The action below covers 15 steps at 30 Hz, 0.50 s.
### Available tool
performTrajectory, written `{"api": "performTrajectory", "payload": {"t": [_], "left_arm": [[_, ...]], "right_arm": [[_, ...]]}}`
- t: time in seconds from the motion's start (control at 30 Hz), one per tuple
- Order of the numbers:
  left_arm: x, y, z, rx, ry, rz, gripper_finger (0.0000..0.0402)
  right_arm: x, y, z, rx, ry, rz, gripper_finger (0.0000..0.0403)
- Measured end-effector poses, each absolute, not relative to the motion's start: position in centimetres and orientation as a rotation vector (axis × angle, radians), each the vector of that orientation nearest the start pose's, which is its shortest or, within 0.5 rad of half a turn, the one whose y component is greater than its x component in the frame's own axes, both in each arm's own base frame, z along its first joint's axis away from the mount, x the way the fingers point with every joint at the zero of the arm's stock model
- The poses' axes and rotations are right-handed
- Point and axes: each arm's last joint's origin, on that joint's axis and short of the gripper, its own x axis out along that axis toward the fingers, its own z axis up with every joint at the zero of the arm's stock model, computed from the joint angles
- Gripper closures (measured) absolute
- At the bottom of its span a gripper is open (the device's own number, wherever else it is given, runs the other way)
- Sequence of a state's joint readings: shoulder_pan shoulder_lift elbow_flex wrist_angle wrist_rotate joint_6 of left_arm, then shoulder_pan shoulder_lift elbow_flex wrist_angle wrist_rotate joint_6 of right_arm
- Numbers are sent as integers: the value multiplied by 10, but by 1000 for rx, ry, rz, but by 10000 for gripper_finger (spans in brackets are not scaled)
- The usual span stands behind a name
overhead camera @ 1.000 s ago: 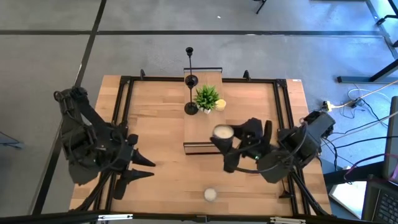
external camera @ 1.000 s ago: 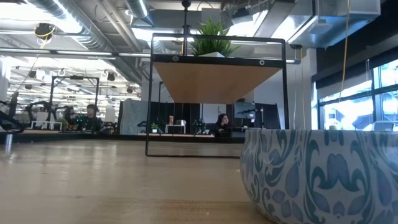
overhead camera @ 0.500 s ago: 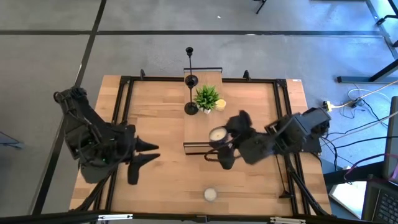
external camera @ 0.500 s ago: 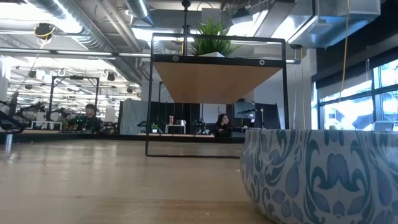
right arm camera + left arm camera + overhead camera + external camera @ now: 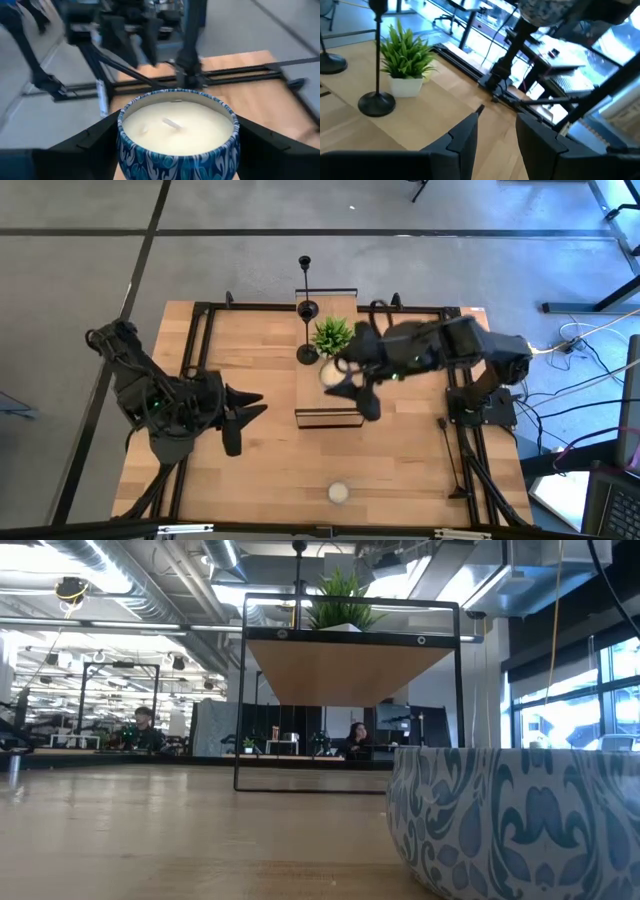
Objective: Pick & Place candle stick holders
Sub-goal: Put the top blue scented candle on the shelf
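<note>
Right wrist view: the right tool [image 5: 177,145] grips a blue-patterned candle tin [image 5: 178,132] above the raised shelf [image 5: 326,395]. Left tool [image 5: 245,408] is open over the surface [image 5: 260,470]. Candle stick holders [image 5: 306,330] stand beside the potted plant [image 5: 333,335].

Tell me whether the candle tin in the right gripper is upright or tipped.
Upright. In the right wrist view the candle tin sits level between the right gripper's fingers, wax surface and wick facing up.
</note>
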<state>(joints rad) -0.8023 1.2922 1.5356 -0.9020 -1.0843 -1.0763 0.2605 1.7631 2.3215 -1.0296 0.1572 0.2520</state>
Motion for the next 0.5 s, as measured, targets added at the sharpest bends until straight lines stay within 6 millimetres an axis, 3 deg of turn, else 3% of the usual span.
{"api": "performTrajectory", "payload": {"t": [0.3, 0.5], "left_arm": [[192, -153, 419, -617, 97, 538, 272], [206, -151, 413, -664, 71, 592, 272]], "right_arm": [[300, 31, 512, -57, 487, 20, 103], [292, -23, 504, -142, 609, -72, 103]]}}
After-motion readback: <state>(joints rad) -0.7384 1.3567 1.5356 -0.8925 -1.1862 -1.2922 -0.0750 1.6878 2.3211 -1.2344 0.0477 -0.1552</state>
